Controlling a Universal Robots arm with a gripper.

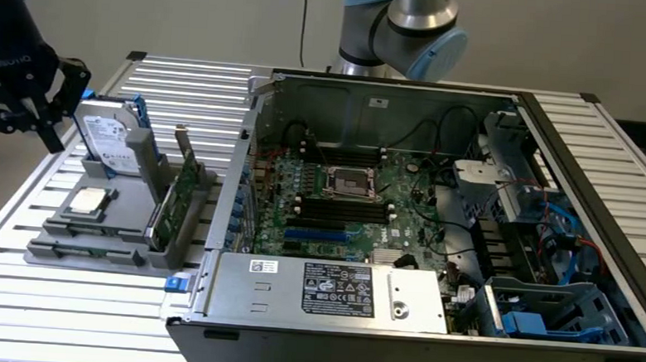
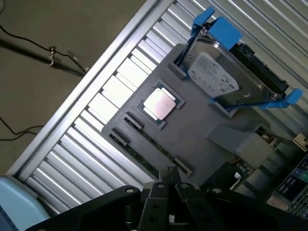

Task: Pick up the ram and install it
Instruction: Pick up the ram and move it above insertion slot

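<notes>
A grey parts holder (image 1: pixel 133 221) sits on the slatted table at the exterior view's left. The ram (image 2: pixel 155 145) is a thin dark-green strip standing on edge in a long slot of the holder (image 2: pixel 192 134), beside the silver CPU (image 2: pixel 159 103). My gripper (image 2: pixel 167 174) hangs above the holder with its fingertips pressed together and nothing between them. In the exterior view the black gripper (image 1: pixel 49 129) is up high at the left, above the table's edge and apart from the holder. The motherboard's black memory slots (image 1: pixel 344 208) lie inside the open computer case (image 1: pixel 589 162).
On the holder a hard drive (image 1: pixel 108 142) with blue rails stands upright, and a green expansion card (image 1: pixel 181 192) stands at its side nearest the case. The case's power supply (image 1: pixel 329 287) and cables fill its near and right parts. Floor and a cable (image 2: pixel 29 50) lie beyond the table edge.
</notes>
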